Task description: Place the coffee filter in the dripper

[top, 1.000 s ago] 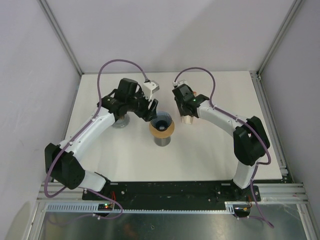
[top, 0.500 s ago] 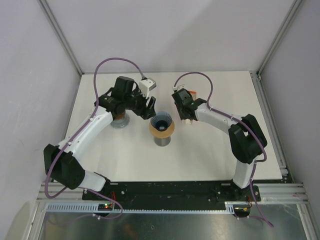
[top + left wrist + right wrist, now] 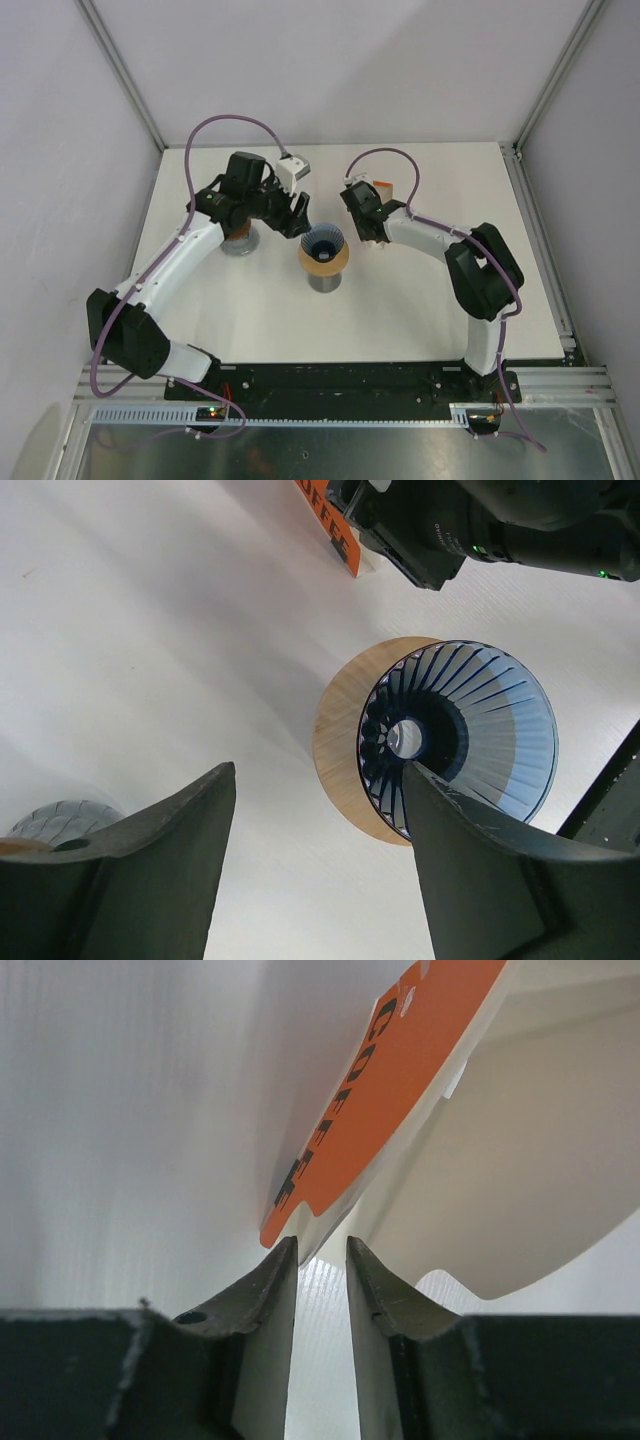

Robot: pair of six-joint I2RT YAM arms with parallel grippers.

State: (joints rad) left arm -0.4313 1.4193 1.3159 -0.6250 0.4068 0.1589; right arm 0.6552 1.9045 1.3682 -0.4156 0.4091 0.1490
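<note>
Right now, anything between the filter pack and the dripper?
Nothing visible between filter pack and dripper; its cone is empty. The left gripper hangs open on the dripper's far side, off that path.

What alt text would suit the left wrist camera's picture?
An empty blue ribbed dripper on a wooden collar stands on the white table, beyond the right-hand one of two dark open jaws. Above it, the other arm is beside an orange-labelled filter pack.

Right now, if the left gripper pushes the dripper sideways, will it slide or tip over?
It probably tips rather than slides: the dripper is a wide cone on a wooden ring, standing on a narrower base, so it looks top-heavy. Its translucent blue ribbed wall suggests glass or hard plastic: stiff, perhaps fragile.
</note>
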